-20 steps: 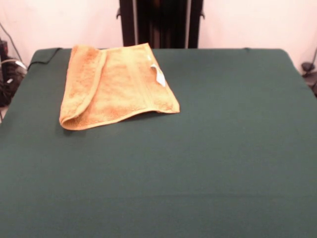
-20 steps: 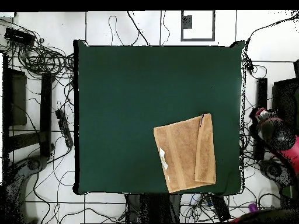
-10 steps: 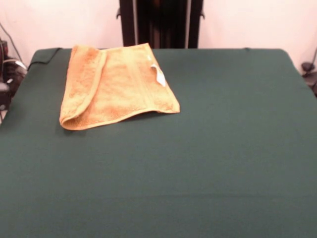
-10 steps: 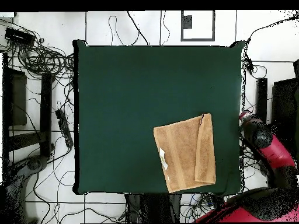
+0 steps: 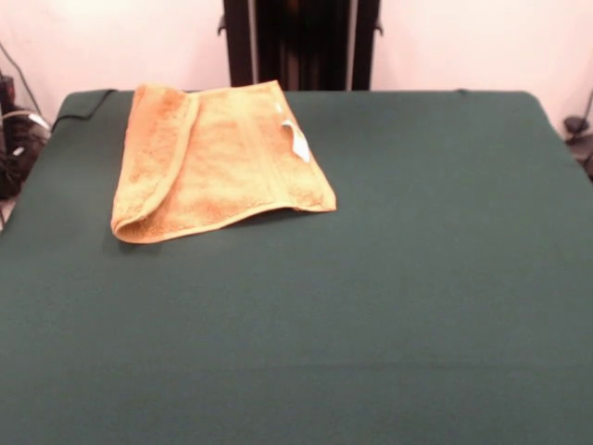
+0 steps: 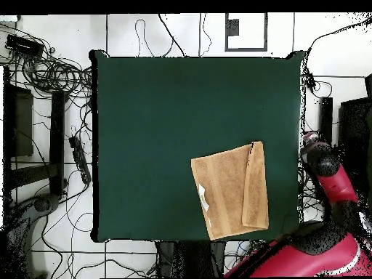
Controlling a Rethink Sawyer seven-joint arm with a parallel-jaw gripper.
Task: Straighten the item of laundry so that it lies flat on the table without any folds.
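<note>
One golden-orange towel (image 5: pixel 218 158) is lying on the dark green table (image 5: pixel 389 278), in the far left corner as the front view shows it and near the bottom right corner in the overhead view (image 6: pixel 231 190). It is not lying flat: one long side is folded over onto the rest, making a doubled strip (image 6: pixel 255 185) along the edge nearest the table's side, with a rounded fold at the near left corner in the front view. A woven band is running parallel to the opposite edge, and one small white tag (image 5: pixel 297 140) is sticking out there. Compared with half a second ago the towel is sitting unchanged, while the red arm (image 6: pixel 330 174) beside the table's right edge in the overhead view is showing more of its bulk along the bottom. One arm is visible; its claw is appearing beside the table's right edge in the overhead view, but I cannot tell its state.
</note>
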